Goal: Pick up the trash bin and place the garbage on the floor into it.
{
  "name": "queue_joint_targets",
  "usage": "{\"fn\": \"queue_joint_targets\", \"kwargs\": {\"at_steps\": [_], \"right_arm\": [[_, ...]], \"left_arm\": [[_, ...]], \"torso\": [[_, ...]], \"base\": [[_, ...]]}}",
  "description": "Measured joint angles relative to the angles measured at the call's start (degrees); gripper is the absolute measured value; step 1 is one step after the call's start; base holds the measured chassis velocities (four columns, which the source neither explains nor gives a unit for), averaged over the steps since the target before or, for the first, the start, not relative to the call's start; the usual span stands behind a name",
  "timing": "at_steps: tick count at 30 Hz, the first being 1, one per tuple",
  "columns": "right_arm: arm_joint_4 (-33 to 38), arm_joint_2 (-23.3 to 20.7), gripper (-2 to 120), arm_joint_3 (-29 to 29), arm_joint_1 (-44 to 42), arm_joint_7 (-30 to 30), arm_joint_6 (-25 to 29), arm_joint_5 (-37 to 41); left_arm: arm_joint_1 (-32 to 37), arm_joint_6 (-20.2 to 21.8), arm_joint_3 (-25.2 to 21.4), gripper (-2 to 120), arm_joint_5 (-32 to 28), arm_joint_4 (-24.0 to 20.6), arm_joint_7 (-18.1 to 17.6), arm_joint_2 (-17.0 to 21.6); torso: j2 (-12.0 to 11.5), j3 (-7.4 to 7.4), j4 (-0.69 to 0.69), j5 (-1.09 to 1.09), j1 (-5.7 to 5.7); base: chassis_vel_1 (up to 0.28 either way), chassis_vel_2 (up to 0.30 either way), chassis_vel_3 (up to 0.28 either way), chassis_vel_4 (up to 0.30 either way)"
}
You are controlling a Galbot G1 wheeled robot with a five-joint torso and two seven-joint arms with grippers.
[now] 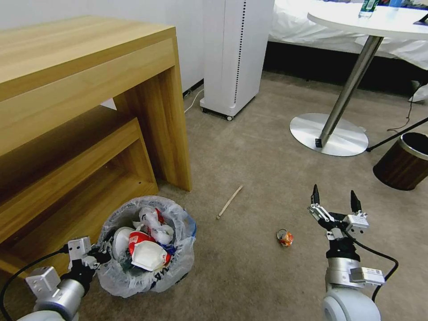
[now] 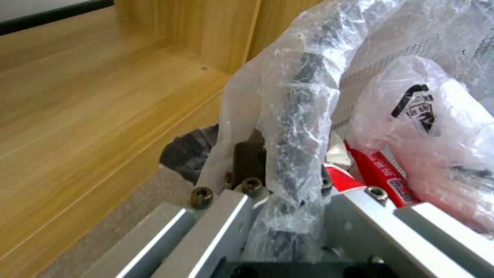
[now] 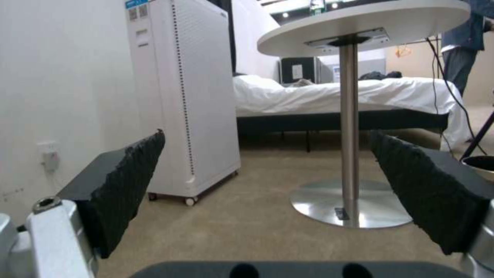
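At the far left the left gripper is clenched on the bag-covered rim of the trash bin, which stands on the beige floor just in front of the wooden shelf unit; in the left wrist view that rim, wrapped in crinkled plastic, runs between the gripper's metal parts; the bin is heaped with white slippers and red wrappers. Further right a thin wooden stick lies on the floor, and to the right of it a crushed orange can; both lie apart from the bin. Right of the can the right gripper hovers above the floor with its fingers spread wide and nothing between them. Behind stand a white tower appliance and a round white table; at the far right stands a dark wood-look bin.
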Motion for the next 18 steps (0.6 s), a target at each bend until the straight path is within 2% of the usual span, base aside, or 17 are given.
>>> {"fn": "queue_joint_targets", "kwargs": {"at_steps": [9, 15, 18], "right_arm": [[-0.4, -0.2, 100, 0.0, 0.4, -0.2, 0.1, 0.0], [-0.3, -0.5, 100, -0.5, 0.4, -1.0, 0.2, 0.9], [-0.3, -0.7, 100, -0.6, 0.5, -1.1, 0.2, 1.2]], "left_arm": [[-0.1, 0.9, 0.4, 1, 0.4, 0.1, 0.3, 0.1], [1.1, 5.2, 0.3, 1, -0.7, -1.4, 2.4, 2.2], [2.1, 7.1, 0.0, 1, -1.3, -2.2, 3.6, 3.8]], "torso": [[0.0, -0.01, 0.0, 0.0, 0.0], [0.0, 0.0, 0.0, -0.01, 0.0], [0.0, 0.0, 0.0, -0.01, 0.0]], "base": [[-0.101, 0.1, 0.097, -0.096], [-0.077, 0.09, 0.108, -0.094], [0.0, 0.0, 0.0, 0.0]]}}
